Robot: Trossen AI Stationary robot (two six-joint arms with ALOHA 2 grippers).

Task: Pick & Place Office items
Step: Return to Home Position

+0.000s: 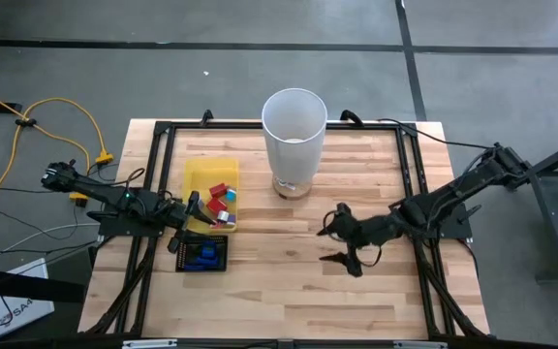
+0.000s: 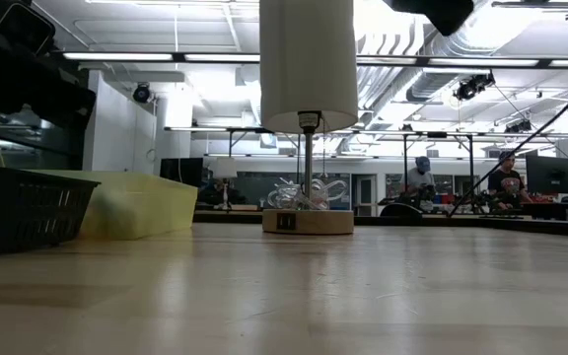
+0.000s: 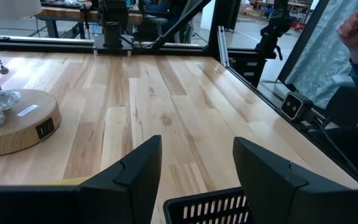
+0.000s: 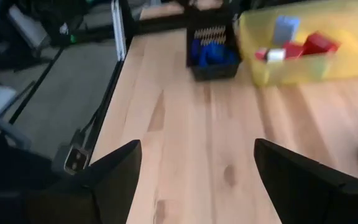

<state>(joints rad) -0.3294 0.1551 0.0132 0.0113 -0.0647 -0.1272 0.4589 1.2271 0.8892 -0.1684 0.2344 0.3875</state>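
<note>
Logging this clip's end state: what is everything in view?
Table: one, light wood.
Yellow tray: one, on the table's left.
Small pieces: a few, red, white, light blue, in the yellow tray.
Black mesh tray: one, beside the yellow tray.
Blue pieces: several, in the black mesh tray.
White cylinder: one, on a round wooden base.
People: two, far behind the table.
Left claw: open, where the trays meet.
Right claw: open, over bare table.
</note>
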